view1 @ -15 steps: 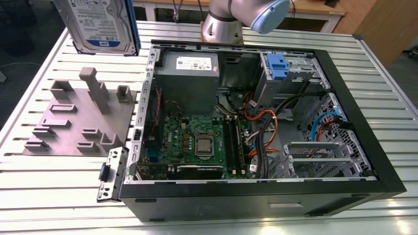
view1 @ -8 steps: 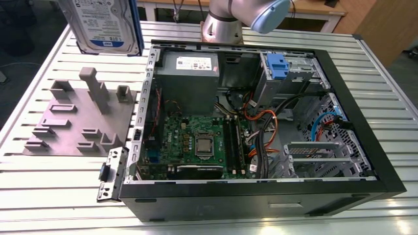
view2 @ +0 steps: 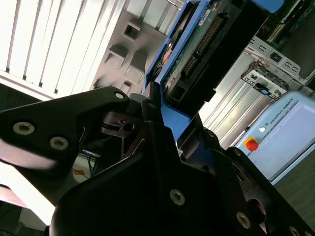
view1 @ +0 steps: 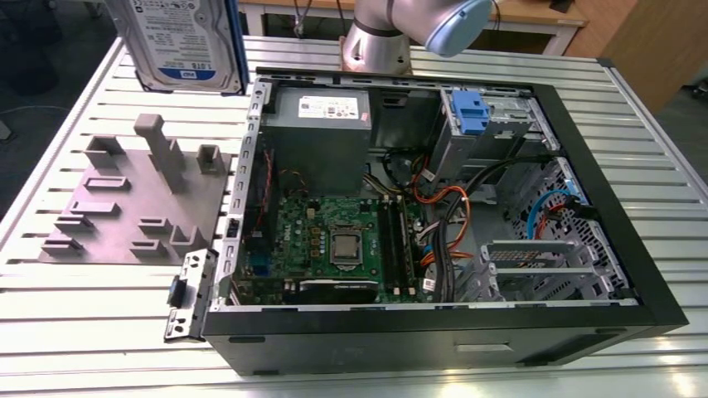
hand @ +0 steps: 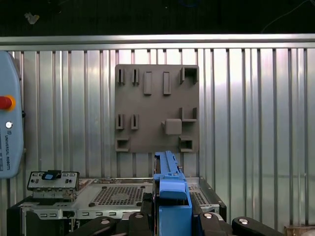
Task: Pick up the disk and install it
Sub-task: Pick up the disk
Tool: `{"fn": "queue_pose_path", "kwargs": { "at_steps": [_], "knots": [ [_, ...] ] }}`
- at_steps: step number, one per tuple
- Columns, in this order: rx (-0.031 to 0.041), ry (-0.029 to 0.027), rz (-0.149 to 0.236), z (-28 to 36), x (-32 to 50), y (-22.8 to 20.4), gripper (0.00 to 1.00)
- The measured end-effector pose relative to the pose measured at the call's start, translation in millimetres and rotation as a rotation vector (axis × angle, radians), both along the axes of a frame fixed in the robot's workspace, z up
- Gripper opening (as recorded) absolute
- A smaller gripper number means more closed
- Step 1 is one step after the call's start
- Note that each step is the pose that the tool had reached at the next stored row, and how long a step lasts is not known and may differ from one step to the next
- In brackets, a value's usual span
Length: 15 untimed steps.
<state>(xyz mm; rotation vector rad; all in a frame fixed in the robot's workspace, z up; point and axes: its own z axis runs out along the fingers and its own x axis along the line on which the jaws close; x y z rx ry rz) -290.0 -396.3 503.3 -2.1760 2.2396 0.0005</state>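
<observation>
The disk (view1: 182, 37) is off the table (view1: 66, 290) and in the grip of the jaws. In both wrist views the black jaws are closed on the blue bracket round its edges (hand: 170, 196), one on each side, so they are clamped on the disk rather than merely near it. Its long axis runs straight out from the jaws, and in the second wrist view its circuit-board face (view2: 197, 54) is turned to the camera.

In the exterior view the disk hangs high at that view's left, beyond the far end of the grey plate (view1: 122, 207) and outside the open computer case (view1: 619, 249). The drive cage (view1: 503, 124) with its small blue latch (view1: 469, 112) sits in the case's far corner toward that view's right, well apart from the disk, with the grey power supply (view1: 321, 124) lying between them.

As for writing, the disk's face carries a white-and-blue label with print. The power supply bears a small white sticker. A pale blue control unit (hand: 7, 128) with a red button also carries lettering.
</observation>
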Motion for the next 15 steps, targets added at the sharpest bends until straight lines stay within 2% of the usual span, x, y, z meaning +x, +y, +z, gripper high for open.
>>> {"fn": "queue_pose_path", "kwargs": {
  "at_steps": [15],
  "knots": [
    [0.0000, 0.0000, 0.000, 0.0, 4.4, 0.0, 0.36]
  ]
}}
